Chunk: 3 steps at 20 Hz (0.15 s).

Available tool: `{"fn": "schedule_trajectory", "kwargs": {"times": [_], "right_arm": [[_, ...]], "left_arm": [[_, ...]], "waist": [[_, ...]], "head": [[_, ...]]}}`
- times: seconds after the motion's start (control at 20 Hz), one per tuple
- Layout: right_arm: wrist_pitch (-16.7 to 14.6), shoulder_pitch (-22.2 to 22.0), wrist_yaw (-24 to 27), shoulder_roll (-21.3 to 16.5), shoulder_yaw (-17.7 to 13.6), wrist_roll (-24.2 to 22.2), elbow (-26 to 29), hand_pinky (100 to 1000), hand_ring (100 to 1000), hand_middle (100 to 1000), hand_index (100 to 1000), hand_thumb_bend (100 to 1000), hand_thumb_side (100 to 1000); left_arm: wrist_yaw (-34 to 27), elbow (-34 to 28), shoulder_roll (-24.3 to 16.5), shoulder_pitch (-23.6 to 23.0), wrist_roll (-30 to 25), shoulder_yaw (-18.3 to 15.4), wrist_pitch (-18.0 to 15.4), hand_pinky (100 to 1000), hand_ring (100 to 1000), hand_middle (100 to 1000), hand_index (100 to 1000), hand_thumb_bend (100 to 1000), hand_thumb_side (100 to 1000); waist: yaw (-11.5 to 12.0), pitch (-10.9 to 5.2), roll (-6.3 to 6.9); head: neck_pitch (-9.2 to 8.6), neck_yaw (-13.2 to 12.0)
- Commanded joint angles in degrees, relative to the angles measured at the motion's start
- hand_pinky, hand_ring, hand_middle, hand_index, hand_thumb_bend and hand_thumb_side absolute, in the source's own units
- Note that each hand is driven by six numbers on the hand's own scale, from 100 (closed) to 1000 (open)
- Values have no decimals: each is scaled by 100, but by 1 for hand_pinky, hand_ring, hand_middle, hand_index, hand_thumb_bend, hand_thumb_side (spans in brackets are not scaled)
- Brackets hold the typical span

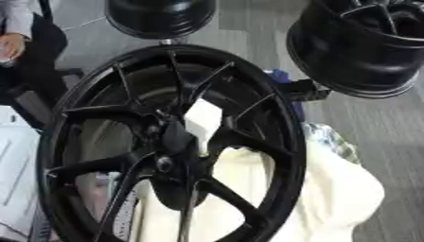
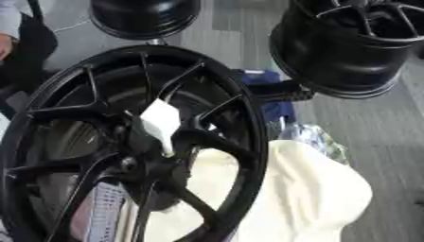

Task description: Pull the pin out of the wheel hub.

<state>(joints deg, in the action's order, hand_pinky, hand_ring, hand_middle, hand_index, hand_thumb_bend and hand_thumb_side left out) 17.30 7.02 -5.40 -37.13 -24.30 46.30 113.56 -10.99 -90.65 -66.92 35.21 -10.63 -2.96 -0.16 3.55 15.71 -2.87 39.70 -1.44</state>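
The large black spoked metal wheel hub (image 1: 165,146) lies flat and fills the middle of the view. At its centre, between the spokes, sits a white wedge-shaped piece (image 1: 203,124); whether this is the pin I cannot tell. Behind the hub, lower right, lies a cream cloth (image 1: 331,194). Two more black rims (image 1: 364,47) lie behind the hub. Neither robot hand shows, so their state cannot be told.

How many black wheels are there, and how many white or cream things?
Black wheels: 3, the big wheel hub in front, one wheel behind it, one wheel at the far right.
White piece at the hub's middle: 1
Cream cloth: 1
Total: 5
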Motion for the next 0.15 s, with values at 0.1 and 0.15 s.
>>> {"fn": "schedule_trajectory", "kwargs": {"times": [0.1, 0.15], "right_arm": [[590, 30, -27, -258, -9, 567, 103, 464, 628, 680, 839, 323, 297], [594, 33, -28, -262, -4, 567, 103, 464, 628, 680, 839, 324, 297]], "left_arm": [[42, -833, -211, 51, -201, 31, -54, 801, 745, 622, 783, 100, 406], [57, -1001, -211, 59, -265, 53, -61, 802, 746, 623, 783, 100, 403]], "waist": [[-4, -103, 19], [-3, -104, 19]], "head": [[-31, -41], [-30, -49]]}}
